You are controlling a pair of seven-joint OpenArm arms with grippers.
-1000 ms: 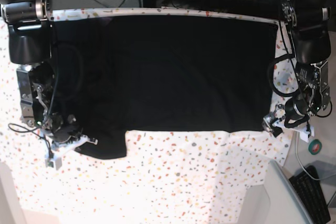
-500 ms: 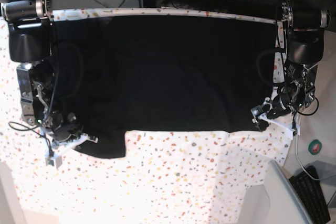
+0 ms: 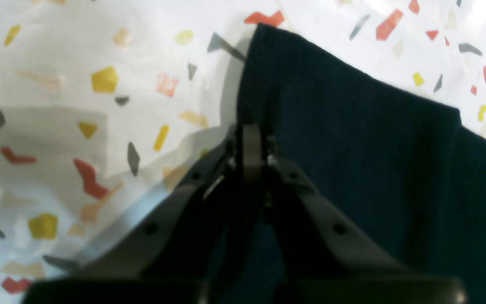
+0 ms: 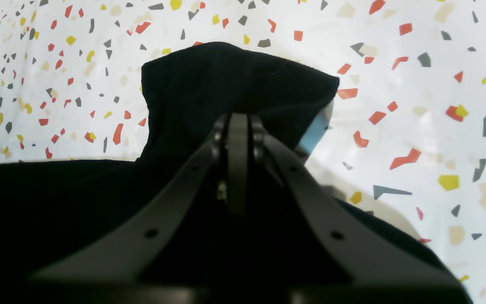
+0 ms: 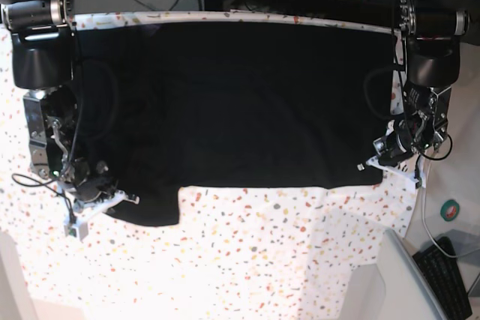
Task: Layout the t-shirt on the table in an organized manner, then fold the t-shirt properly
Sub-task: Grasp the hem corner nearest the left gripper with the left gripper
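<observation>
Lying flat on the table [image 5: 247, 260], the t-shirt [image 5: 240, 103] is spread wide. The left gripper [image 3: 249, 131] is closed on its corner. The right gripper [image 4: 238, 122] is closed on its sleeve.

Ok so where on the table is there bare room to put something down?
The speckled table is bare along the near side, below the t-shirt's lower edge, between the two end effectors. The far half is covered by the shirt; both side edges are crowded by the arms.
</observation>
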